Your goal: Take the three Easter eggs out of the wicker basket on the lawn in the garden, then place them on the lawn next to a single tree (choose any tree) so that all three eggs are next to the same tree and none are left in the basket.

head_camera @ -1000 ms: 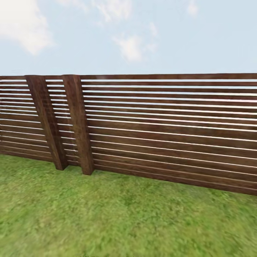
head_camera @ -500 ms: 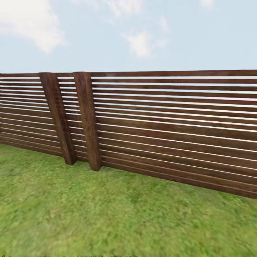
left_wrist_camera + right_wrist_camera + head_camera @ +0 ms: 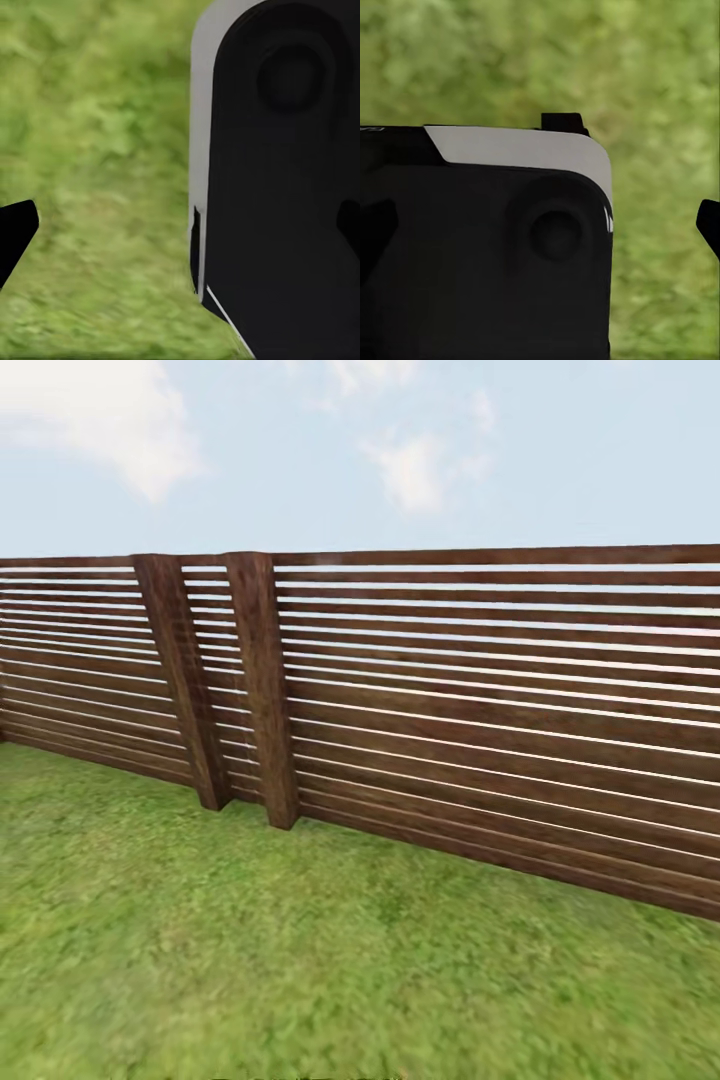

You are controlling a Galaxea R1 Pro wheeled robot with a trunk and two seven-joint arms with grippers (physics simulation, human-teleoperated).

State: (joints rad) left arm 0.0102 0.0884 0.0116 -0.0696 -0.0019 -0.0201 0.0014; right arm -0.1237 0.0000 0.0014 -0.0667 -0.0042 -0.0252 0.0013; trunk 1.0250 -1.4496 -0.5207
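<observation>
**Fence and grass ahead, no eggs or basket in sight**

The head view looks across the lawn [image 3: 330, 960], a mottled green stretch that runs up to a dark brown slatted wooden fence [image 3: 500, 710]. Two thick fence posts [image 3: 262, 690] stand close together left of centre, both leaning a little, with a narrow run of slats between them. Above the fence is pale blue sky with a few white clouds [image 3: 110, 420].

In the left wrist view, a large black and grey robot body part [image 3: 285, 187] hangs over blurred grass [image 3: 97, 150], and a black fingertip [image 3: 15, 232] pokes in at each edge of the picture. From these tips alone I cannot tell whether the left claw is apart or together.

The right wrist view is much the same: a black, grey-edged robot part [image 3: 487, 247] over grass [image 3: 660, 90], with dark tips [image 3: 709, 221] at the edges. I cannot tell the right claw's state either.
</observation>
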